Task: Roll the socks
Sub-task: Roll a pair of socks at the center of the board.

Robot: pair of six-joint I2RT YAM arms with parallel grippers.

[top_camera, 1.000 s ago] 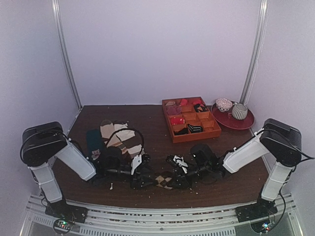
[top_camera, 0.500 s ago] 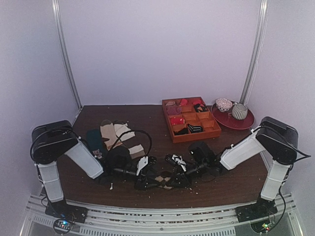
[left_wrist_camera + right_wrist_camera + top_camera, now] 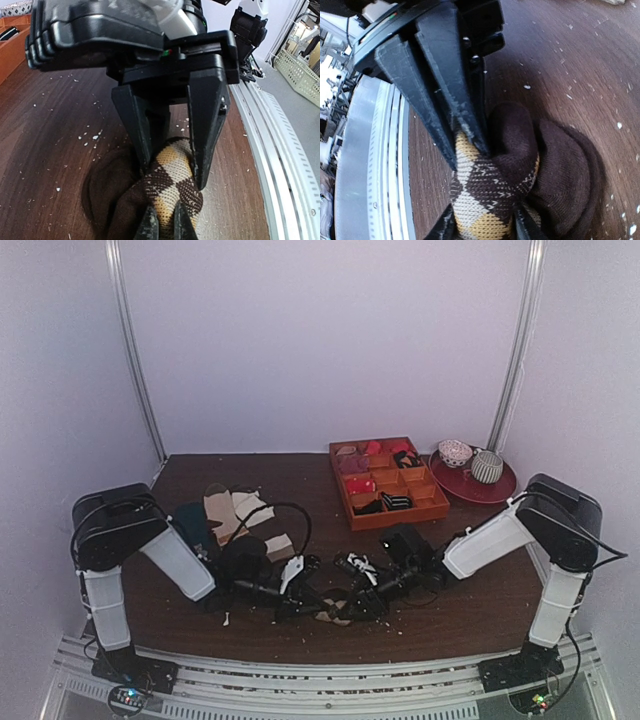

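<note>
**Argyle roll pinched between my two pincers**

My left pincer (image 3: 467,147) has its jaws drawn together on the argyle socks (image 3: 485,195), biting a fold at the top of the bundle. My right pincer (image 3: 172,172) faces it from the other side. Its jaws stand partly apart, with the diamond-patterned band filling the gap and a finger pressed to each flank.

In the top view the bundle lies low and centre, near the front edge of the wooden table (image 3: 300,475). Its long axis runs left to right from one pincer to the other. In both wrist views the band climbs from the bottom centre of the frame. A dark brown end bulges to the lower left in the left wrist view.

I count one argyle bundle; I cannot tell its socks apart. Left of centre lie one dark teal sock (image 3: 190,523) and a loose heap of brown-and-cream striped socks (image 3: 228,508). To the upper right are one orange compartment tray (image 3: 437,507) and one red plate (image 3: 470,490) carrying two cups (image 3: 487,467).
</note>
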